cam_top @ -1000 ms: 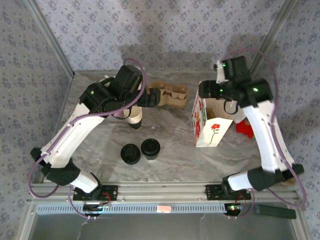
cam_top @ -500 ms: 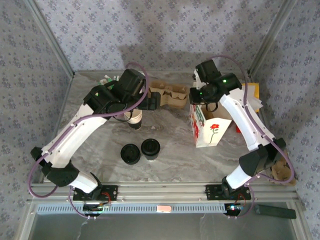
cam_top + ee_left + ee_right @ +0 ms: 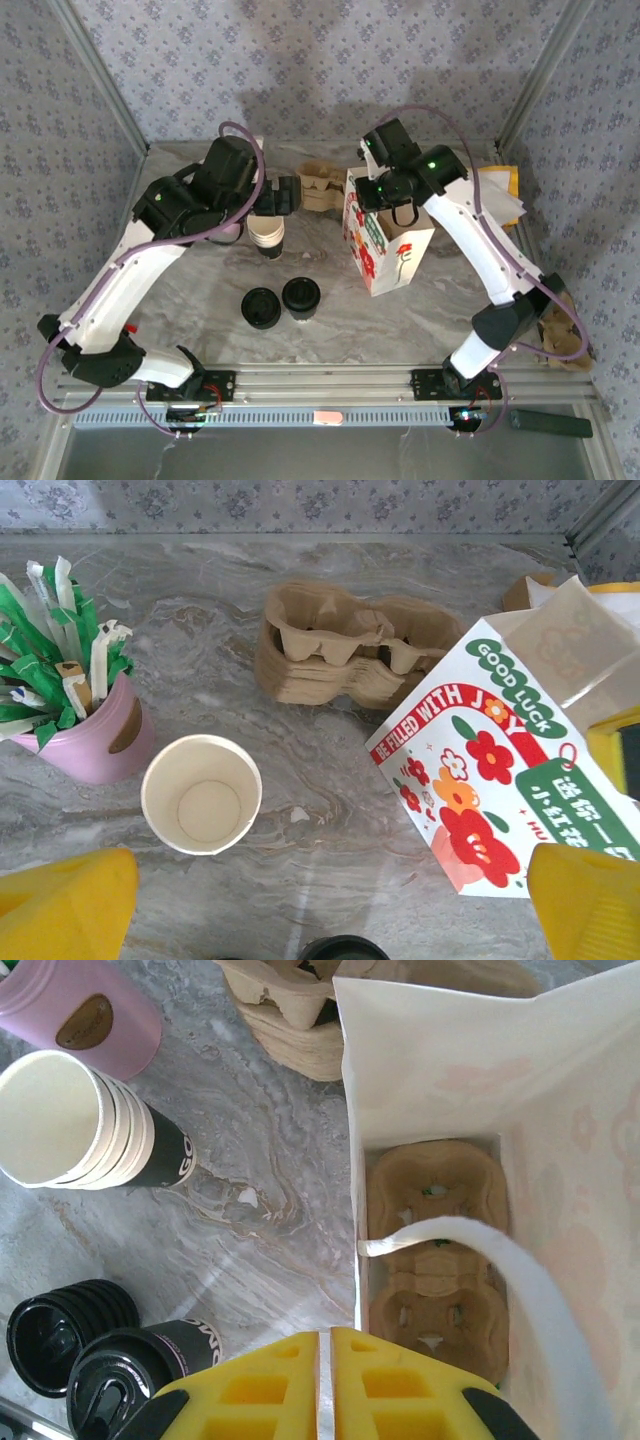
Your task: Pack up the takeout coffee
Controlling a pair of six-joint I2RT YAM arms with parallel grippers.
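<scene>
Right pincer (image 3: pixel 322 1360) pinches the tilted paper bag's (image 3: pixel 395 250) rim (a cardboard tray (image 3: pixel 435 1190) lies inside). Left pincer (image 3: pixel 325 905) gapes wide, left of the bag. Takeout coffee (image 3: pixel 301 297) stands near-left of the bag.

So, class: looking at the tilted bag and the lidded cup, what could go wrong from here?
The paper bag leans, seemingly pinched by the right tool at its rim alone; it could tear or topple. Its white handle arcs over the carrier inside, so it might snag the takeout coffee going in.
</scene>
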